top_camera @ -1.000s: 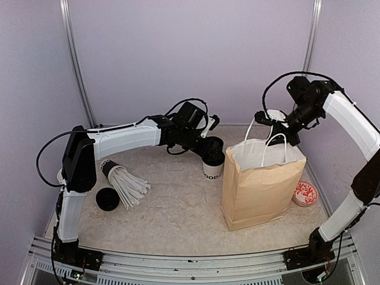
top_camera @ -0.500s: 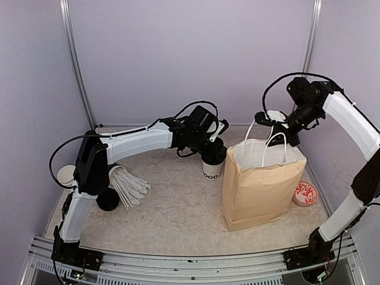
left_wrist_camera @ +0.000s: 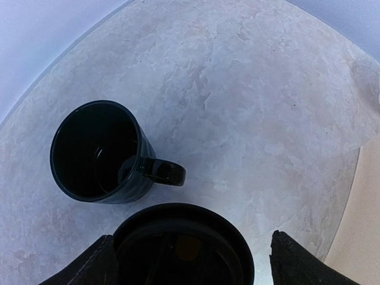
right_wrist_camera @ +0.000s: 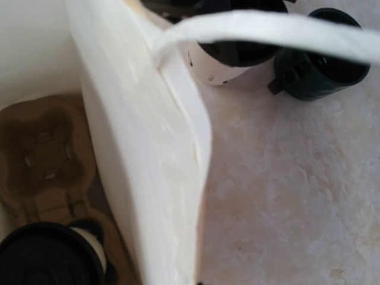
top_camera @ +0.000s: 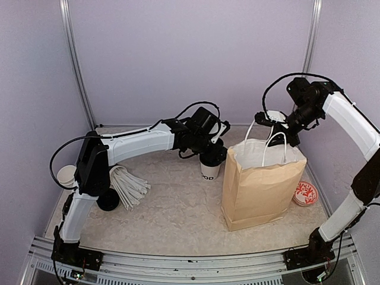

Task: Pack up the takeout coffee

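Tabletop: 2 cups, 1 bag, 1 mug.

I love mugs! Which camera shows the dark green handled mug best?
Left wrist: the dark green handled mug shows clearly, rim and handle. Right wrist: partly behind a white paper strap. Top view: hidden.

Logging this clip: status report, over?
Left gripper open around takeout cup. Right gripper shut on bag rim. Second cup already in bag. Green mug beside, not blocking.
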`<state>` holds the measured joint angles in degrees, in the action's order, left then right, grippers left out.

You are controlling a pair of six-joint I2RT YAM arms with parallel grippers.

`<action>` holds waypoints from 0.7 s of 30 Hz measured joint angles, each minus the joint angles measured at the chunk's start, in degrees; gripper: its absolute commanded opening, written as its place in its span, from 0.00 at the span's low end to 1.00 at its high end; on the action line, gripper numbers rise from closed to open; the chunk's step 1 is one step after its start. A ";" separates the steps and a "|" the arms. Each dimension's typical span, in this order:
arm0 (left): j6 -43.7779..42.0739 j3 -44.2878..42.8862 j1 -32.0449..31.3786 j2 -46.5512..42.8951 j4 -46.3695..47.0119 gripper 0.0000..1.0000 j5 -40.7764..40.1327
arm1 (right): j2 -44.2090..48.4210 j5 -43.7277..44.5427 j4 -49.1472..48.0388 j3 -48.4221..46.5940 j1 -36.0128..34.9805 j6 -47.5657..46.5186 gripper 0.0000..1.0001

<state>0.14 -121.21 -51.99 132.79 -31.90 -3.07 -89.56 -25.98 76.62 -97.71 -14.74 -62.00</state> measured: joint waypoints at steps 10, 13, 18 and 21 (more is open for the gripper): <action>0.87 0.76 -0.90 -1.05 -0.72 0.96 -4.33 | 0.00 -0.07 -0.04 0.09 0.02 0.13 0.00; 1.31 0.81 -0.04 -1.05 -0.76 0.95 -4.52 | 0.00 -0.26 -0.11 0.26 0.02 0.13 0.00; 2.05 0.81 1.16 -1.05 -0.76 0.90 -3.32 | 0.00 -0.33 -0.44 0.48 0.02 0.15 0.00; 2.19 0.81 1.29 -1.05 -0.76 0.88 -2.23 | 0.00 -0.33 -0.63 0.55 0.02 0.15 0.00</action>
<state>2.33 -120.40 -50.70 131.74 -32.67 -5.30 -89.56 -26.30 75.99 -97.17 -14.72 -61.84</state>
